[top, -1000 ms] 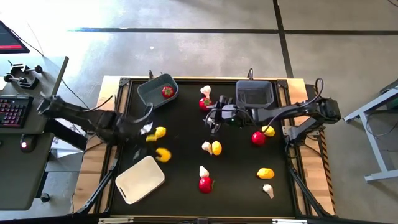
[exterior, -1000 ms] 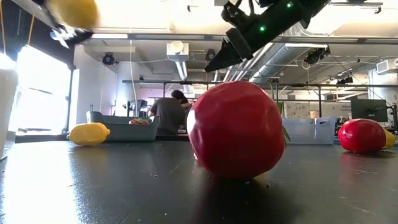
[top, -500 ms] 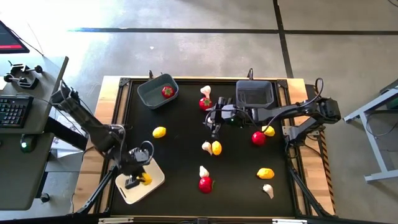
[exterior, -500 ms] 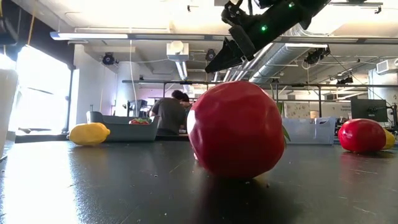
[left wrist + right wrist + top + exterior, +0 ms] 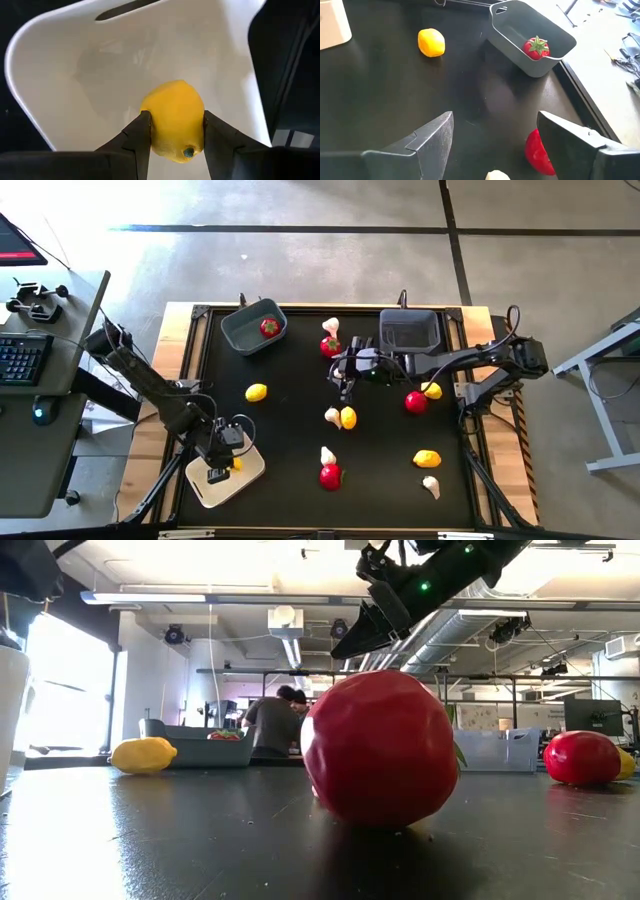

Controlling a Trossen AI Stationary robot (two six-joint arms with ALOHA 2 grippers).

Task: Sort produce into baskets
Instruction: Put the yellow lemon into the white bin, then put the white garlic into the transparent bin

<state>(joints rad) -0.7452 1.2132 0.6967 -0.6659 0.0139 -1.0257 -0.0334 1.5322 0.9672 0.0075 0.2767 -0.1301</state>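
**Ana:** Black matting covered the table [image 5: 300, 380], with the three baskets towards its edges: the grey-blue bin [image 5: 252, 326] at the far left, the darker rectangular bin [image 5: 409, 330] at the far right, the cream tray [image 5: 205, 485] at the near left corner.

**Ben:** And the arms?

**Ana:** Each was over its own side. The left gripper [image 5: 222, 465] hung above the cream tray, its fingers [image 5: 137, 135] clamped on either side of a lemon [image 5: 173, 120], which sat low inside the tray walls. My guess is it was held there so it would land inside and not roll off.

**Ben:** The right one?

**Ana:** The right gripper [image 5: 350, 372] hovered mid-table with its jaws wide and nothing between them, just beside a tomato [image 5: 330, 346] and a garlic bulb [image 5: 331, 326].

**Ben:** How far along was the sorting?

**Ana:** Barely begun, I'd judge. One tomato [image 5: 269, 327] lay in the grey-blue bin, so reds seemed to belong there. Loose on the mat were four more lemons, three more tomatoes, and several garlic bulbs.
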